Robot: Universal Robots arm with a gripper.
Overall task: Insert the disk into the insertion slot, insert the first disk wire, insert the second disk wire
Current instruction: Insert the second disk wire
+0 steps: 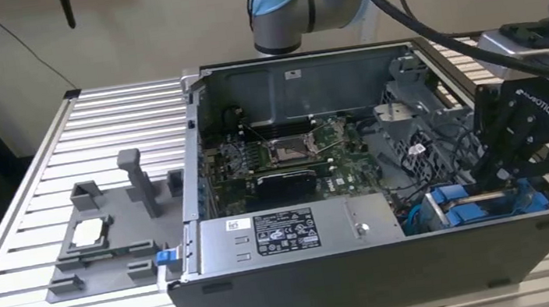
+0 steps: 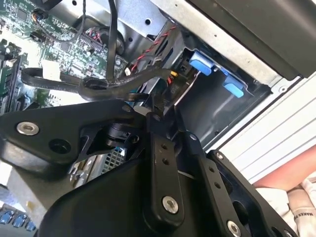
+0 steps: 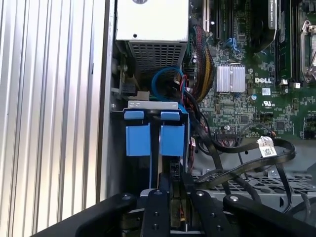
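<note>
The disk (image 3: pixel 172 139), in its blue carrier, stands in the insertion slot (image 3: pixel 150 104) of the grey drive cage, beside a second blue carrier (image 3: pixel 137 139). In the exterior view these blue carriers (image 1: pixel 462 207) sit at the case's front right corner. My black gripper (image 1: pixel 489 188) reaches down into the case right above them. In both wrist views the gripper (image 3: pixel 174 180) (image 2: pixel 157 109) has its fingers drawn close together on a dark connector of a black disk wire (image 2: pixel 128 81). That wire loops away over the motherboard.
The open dark grey case (image 1: pixel 374 282) lies on a slatted metal table (image 1: pixel 113 118). Inside are a power supply (image 1: pixel 284 235), the motherboard (image 1: pixel 286 156) and loose black cables (image 3: pixel 237 163). A grey fixture (image 1: pixel 107 244) stands to the exterior view's left of the case.
</note>
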